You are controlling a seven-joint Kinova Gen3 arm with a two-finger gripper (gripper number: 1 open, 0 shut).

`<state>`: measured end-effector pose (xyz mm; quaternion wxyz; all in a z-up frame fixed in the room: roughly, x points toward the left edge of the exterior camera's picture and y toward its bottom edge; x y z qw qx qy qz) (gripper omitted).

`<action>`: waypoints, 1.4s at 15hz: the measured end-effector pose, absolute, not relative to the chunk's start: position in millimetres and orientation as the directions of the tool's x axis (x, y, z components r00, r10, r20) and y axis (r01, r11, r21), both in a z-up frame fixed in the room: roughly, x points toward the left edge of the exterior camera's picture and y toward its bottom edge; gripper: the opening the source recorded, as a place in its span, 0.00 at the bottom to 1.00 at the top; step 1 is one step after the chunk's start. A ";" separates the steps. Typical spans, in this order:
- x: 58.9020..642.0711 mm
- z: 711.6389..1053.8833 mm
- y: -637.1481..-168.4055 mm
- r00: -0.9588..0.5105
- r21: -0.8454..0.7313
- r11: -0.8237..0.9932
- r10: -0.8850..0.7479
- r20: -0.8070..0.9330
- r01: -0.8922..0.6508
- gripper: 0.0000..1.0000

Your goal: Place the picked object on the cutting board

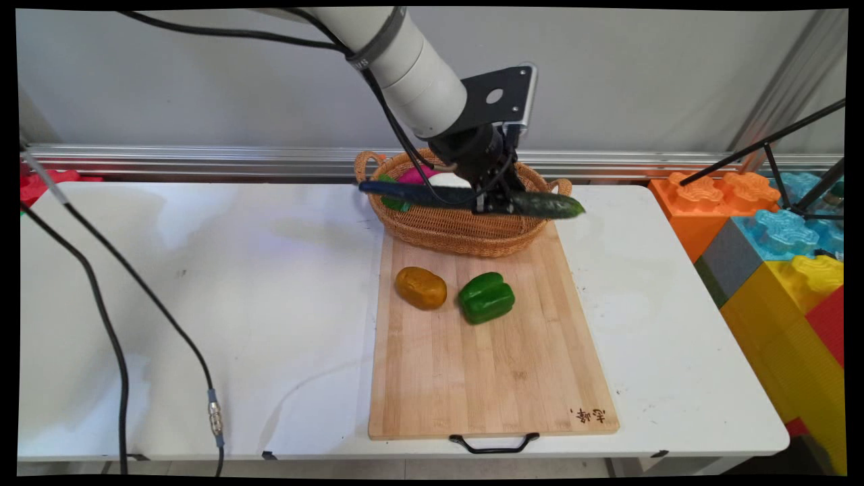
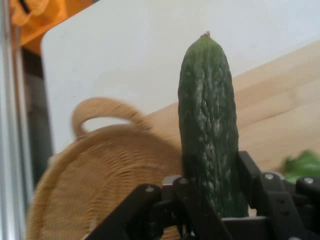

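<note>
Below and left of the gripper: a brown potato (image 1: 420,287) on the wooden cutting board (image 1: 493,378). Behind the gripper's left, something pink and green inside the wicker basket (image 1: 459,233). Gripper (image 1: 496,202) clamped on a dark green cucumber (image 1: 472,197), held roughly level above the basket's near rim, ends jutting out both sides. Hand view: cucumber (image 2: 207,125) rises between the fingers (image 2: 197,210), basket (image 2: 105,165) underneath. Below, slightly right: green bell pepper (image 1: 487,297) on the board. Far right: coloured foam blocks (image 1: 776,250) beside the white table (image 1: 202,290).
</note>
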<state>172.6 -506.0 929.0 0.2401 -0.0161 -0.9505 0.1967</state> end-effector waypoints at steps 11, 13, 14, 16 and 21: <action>147.3 891.2 -411.8 -0.886 -0.156 0.981 -0.033 0.462 -0.118 0.00; 141.1 867.7 -404.6 -0.886 -0.134 0.984 -0.042 0.462 -0.116 0.00; 138.9 859.3 -403.1 -0.886 -0.128 0.985 -0.044 0.462 -0.115 0.00; 132.8 834.6 -400.2 -0.885 -0.115 0.987 -0.046 0.464 -0.111 0.00; 124.6 797.7 -399.2 -0.882 -0.115 0.990 -0.023 0.470 -0.087 0.00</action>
